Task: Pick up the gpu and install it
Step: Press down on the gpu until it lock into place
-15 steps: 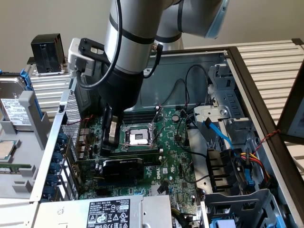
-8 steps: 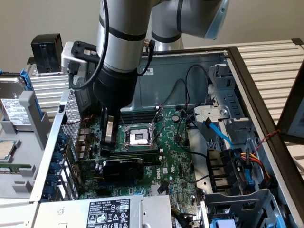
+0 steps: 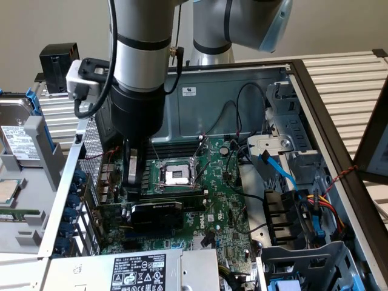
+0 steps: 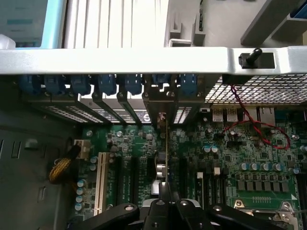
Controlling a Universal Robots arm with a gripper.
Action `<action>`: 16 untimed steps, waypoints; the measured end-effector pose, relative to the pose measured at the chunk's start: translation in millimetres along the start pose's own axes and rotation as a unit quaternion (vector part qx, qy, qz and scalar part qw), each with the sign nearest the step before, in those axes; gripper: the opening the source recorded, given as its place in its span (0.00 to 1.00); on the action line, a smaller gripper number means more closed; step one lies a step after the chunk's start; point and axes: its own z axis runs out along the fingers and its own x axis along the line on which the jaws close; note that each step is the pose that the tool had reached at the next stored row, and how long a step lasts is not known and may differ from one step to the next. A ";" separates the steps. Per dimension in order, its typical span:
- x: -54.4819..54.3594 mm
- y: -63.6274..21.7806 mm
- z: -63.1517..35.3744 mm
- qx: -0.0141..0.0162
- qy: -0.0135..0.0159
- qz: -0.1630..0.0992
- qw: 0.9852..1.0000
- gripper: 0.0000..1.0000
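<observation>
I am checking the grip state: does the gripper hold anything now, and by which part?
Nothing appears held. The gripper is shut with no thing between its fingers, and the gpu stands on the motherboard, apart from it.

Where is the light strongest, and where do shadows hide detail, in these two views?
Exterior view: glare streaks the arm's silver sleeve, and the gpu lies dark in the arm's shade. Wrist view: the area beyond the case's metal rim is washed out, the case floor is in shadow, and the gripper is a dark silhouette.
</observation>
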 end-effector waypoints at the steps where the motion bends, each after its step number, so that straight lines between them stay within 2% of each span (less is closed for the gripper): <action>1: 0.0 2.1 0.3 0.004 0.000 0.000 1.000 0.11; 3: 0.1 6.3 1.2 0.013 0.000 0.001 1.000 0.11; 6: 0.2 8.8 1.6 0.024 0.000 0.001 1.000 0.11; 8: 0.3 12.2 2.4 0.035 -0.001 0.002 0.999 0.11; 9: 0.4 14.5 2.8 0.039 -0.001 0.002 0.999 0.11; 12: 0.6 19.8 3.8 0.049 -0.001 0.002 0.999 0.11; 16: 0.7 22.3 4.3 0.062 -0.001 0.003 0.998 0.11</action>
